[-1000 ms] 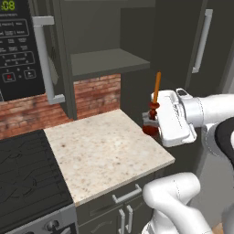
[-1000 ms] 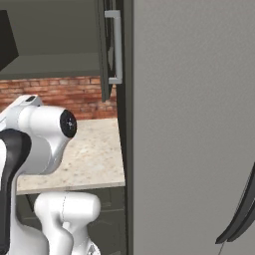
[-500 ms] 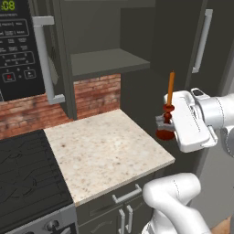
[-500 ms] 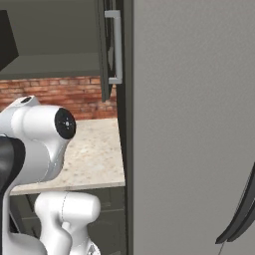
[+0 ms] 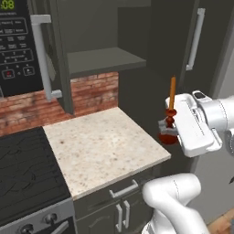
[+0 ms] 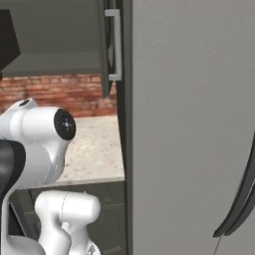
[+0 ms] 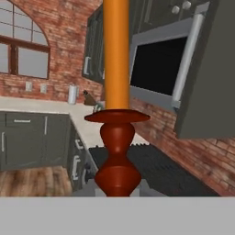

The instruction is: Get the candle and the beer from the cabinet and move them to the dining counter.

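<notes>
Orange taper: the candle (image 5: 172,97) stands upright on its dark red flared holder, held in the air just past the right front corner of the small speckled surface (image 5: 103,146), in front of the dark side panel under the cabinet.
Pincer: the pincer (image 5: 167,130) is clamped on the candle's holder, low down near its base; the white hand sits to the right of it.
Hand view: the candle (image 7: 117,69) fills the middle, orange stick above, turned red holder below, straight up in the grip.
Cabinet: the cabinet (image 5: 103,59) stands with its left door (image 5: 55,55) swung open, pale bar handle facing out; the lower shelf I can see is bare.
Wall: red brick (image 5: 68,96) runs behind the surface.
Left side: a black stove (image 5: 27,178) abuts the surface, a microwave panel (image 5: 16,45) above it.
Right base view: a tall grey refrigerator (image 6: 189,124) takes up the right side; the arm's white joint (image 6: 37,139) sits low left.
</notes>
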Tool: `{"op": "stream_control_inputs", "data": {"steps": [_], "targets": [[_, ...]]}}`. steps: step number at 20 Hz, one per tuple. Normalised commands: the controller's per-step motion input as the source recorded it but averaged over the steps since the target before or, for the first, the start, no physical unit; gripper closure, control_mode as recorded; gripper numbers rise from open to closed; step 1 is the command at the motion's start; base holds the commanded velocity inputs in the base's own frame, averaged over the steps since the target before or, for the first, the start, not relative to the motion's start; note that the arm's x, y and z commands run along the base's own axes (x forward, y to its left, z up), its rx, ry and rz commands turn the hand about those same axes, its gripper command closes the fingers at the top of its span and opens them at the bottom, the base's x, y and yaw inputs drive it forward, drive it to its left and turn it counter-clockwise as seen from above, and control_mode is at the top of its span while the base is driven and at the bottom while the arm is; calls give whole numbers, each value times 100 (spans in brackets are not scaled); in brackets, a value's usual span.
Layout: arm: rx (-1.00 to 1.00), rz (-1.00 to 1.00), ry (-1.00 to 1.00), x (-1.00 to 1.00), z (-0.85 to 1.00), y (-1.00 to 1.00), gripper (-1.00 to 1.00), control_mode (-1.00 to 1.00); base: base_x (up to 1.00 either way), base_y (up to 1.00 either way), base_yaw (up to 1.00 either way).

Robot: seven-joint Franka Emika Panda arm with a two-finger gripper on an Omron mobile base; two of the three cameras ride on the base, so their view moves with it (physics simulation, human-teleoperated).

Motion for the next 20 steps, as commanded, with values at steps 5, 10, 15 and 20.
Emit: {"op": "stream_control_inputs", "data": {"steps": [5, 10, 15, 20], "targets": [[0, 0, 0, 0, 0, 0, 100, 100, -76, 20, 0], [0, 0, 0, 0, 0, 0, 100, 100, -63, 60, 0], [0, 0, 0, 0, 0, 0, 100, 100, -49, 98, 0], [0, 0, 0, 0, 0, 0, 100, 100, -37, 100, 7]]}}
